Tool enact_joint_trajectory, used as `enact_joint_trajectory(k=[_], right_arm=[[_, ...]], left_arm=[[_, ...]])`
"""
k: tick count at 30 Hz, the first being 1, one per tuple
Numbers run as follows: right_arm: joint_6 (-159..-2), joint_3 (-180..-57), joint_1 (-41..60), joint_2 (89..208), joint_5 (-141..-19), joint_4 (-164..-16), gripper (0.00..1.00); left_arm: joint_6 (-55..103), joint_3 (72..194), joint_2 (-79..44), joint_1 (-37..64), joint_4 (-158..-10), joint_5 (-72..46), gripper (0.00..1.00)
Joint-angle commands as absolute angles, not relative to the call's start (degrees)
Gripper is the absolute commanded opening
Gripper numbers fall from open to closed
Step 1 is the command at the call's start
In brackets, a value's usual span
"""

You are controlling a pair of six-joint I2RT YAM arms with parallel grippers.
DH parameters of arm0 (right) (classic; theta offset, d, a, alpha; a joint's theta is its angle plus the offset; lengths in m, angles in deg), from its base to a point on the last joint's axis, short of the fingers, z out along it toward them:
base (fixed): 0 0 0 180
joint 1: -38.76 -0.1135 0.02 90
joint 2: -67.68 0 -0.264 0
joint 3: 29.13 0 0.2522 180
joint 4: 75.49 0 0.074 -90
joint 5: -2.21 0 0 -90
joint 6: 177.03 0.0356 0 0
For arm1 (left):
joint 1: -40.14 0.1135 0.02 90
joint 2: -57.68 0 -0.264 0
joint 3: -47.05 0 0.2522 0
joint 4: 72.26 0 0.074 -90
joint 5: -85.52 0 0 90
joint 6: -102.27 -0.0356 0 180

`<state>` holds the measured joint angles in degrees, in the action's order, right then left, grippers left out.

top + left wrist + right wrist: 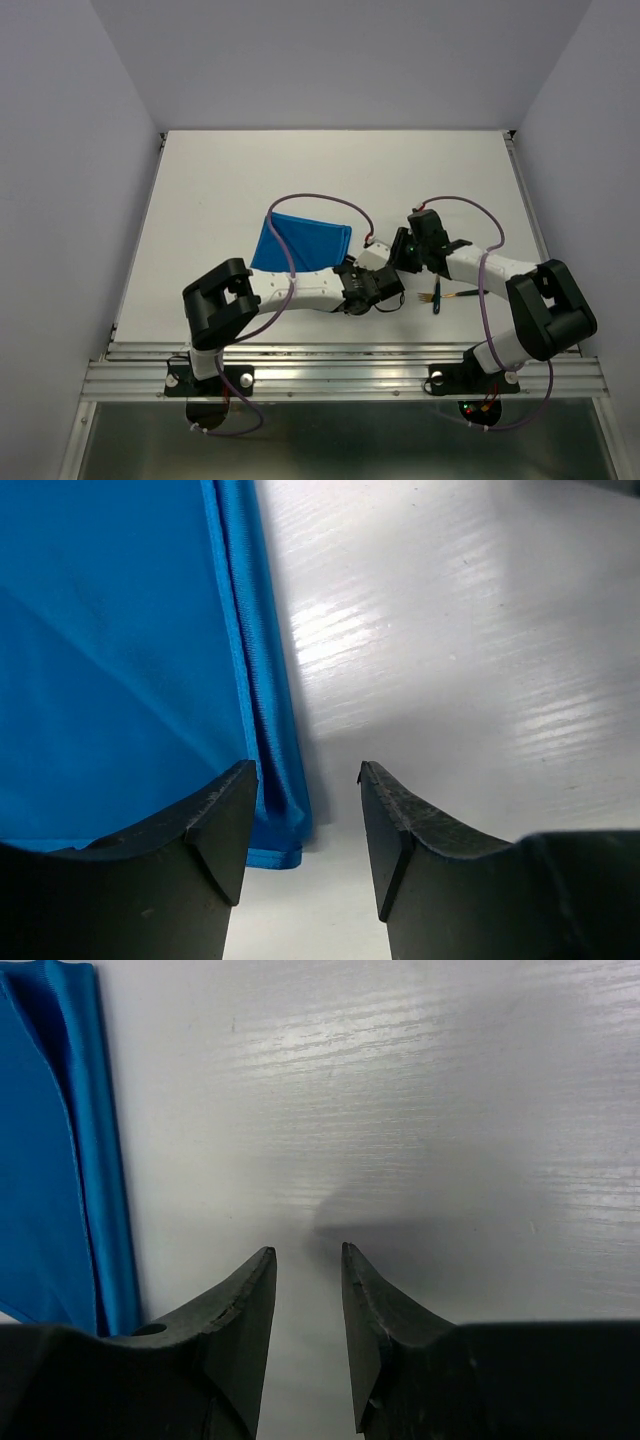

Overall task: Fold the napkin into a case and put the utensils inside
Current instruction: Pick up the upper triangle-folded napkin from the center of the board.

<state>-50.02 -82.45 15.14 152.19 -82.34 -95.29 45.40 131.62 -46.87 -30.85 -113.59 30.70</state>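
You are looking at a white table [220, 190], flat and matte from above. Close up, you can see fine parallel streaks running across its surface, with soft patches of glare. Thin metal strips [140, 230] run along its left and right edges. A ribbed aluminium rail [340, 372] lies across its near edge. Plain pale grey walls [60, 150] close it in on the left, back and right.

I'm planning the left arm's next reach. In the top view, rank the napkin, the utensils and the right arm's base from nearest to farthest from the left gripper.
From the left gripper:
1. napkin, its corner right by the gripper, the cloth spreading to the left.
2. utensils, lying off to the right.
3. right arm's base, at the near edge, farther right.
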Motion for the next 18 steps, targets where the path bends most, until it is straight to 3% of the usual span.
enact_joint_trajectory(k=[1, 18], right_arm=[[-50.82, -84.38, 15.47, 152.24, -81.20, -93.64, 0.38], [-50.65, -84.73, 15.47, 153.73, -80.41, -93.12, 0.38]], left_arm=[[46.55, 130.86, -44.62, -29.91, -114.49, 32.79, 0.57], [49.18, 126.20, -51.74, -29.56, -116.61, 30.94, 0.48]])
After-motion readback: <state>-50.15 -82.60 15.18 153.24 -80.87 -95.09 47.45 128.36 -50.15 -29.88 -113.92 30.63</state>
